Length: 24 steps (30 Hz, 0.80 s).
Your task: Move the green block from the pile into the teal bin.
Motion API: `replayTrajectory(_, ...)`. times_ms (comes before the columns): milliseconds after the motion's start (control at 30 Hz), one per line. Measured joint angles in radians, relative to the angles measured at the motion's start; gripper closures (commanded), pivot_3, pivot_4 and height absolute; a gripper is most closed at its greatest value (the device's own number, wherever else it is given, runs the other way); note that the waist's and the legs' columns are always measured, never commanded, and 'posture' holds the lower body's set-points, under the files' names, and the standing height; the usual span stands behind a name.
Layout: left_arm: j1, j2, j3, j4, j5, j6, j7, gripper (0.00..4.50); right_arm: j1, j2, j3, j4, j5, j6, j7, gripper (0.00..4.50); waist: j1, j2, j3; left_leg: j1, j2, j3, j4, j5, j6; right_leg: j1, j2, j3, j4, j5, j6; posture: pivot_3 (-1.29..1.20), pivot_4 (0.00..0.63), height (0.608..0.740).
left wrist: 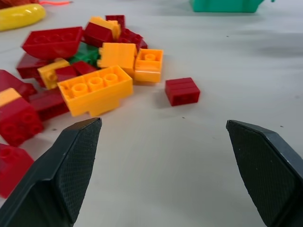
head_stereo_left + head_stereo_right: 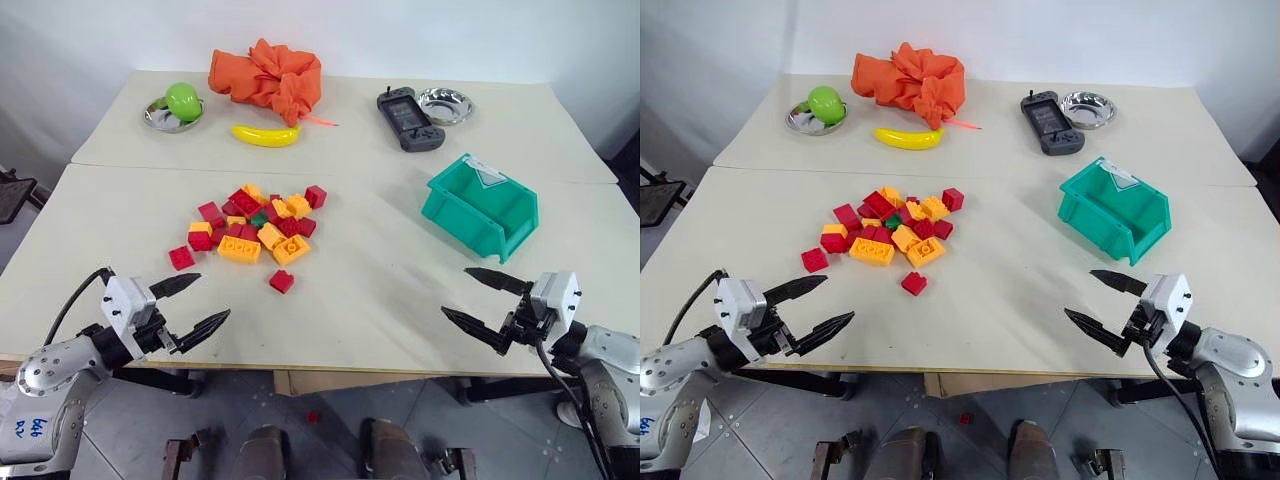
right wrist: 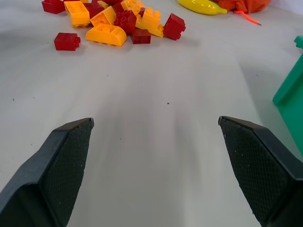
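Note:
The green block (image 2: 258, 219) sits in the middle of the pile (image 2: 240, 247), wedged between red and yellow bricks; its side also shows in the left wrist view (image 1: 87, 53). The teal bin (image 2: 480, 207) stands empty on the right of the table, its cut-away front facing the near right. My left gripper (image 2: 213, 297) hovers open at the near left, short of the pile, nothing between its fingers. My right gripper (image 2: 455, 291) hovers open at the near right, in front of the bin, also empty.
A lone red brick (image 2: 282, 281) lies just in front of the pile. At the back are an orange cloth (image 2: 267, 75), a banana (image 2: 265, 135), a green ball (image 2: 183, 100) in a steel bowl (image 2: 160, 120), a game controller (image 2: 409, 118) and another steel bowl (image 2: 445, 104).

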Motion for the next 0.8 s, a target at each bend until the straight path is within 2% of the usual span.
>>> replayTrajectory(233,-0.006,-0.021,0.039,0.01,-0.031,0.005,0.012,0.0,-0.072,0.025,0.049,-0.002,-0.005,0.027,-0.022,0.06,-0.001,0.0,0.0,0.0,0.0,0.0,0.0,0.0,0.0,0.0,0.0,0.0,0.0,0.0,0.0,0.0,0.15,0.74)
replayTrajectory(500,0.039,-0.011,0.239,0.202,-0.063,0.002,0.009,0.0,-0.249,0.086,0.168,-0.105,0.02,0.138,-0.062,0.06,-0.005,0.0,0.0,0.0,0.002,0.001,0.0,0.0,-0.001,-0.001,0.001,0.0,0.001,0.0,-0.001,0.0,0.15,0.74)
replayTrajectory(600,0.063,-0.018,0.25,0.212,-0.078,0.004,-0.011,0.53,-0.29,0.087,0.191,-0.126,0.019,0.154,-0.068,0.0,0.007,-0.001,0.0,0.0,0.002,0.0,0.0,0.0,-0.001,-0.001,0.001,-0.001,0.001,0.0,-0.001,0.0,0.15,0.74)
replayTrajectory(800,0.024,-0.018,0.204,0.121,-0.128,0.037,-0.029,2.38,-0.301,0.088,0.192,-0.124,0.014,0.156,-0.077,0.0,0.02,-0.001,0.0,-0.001,0.002,0.001,0.0,0.0,-0.001,-0.001,0.001,-0.001,0.001,0.0,-0.001,0.0,0.15,0.74)
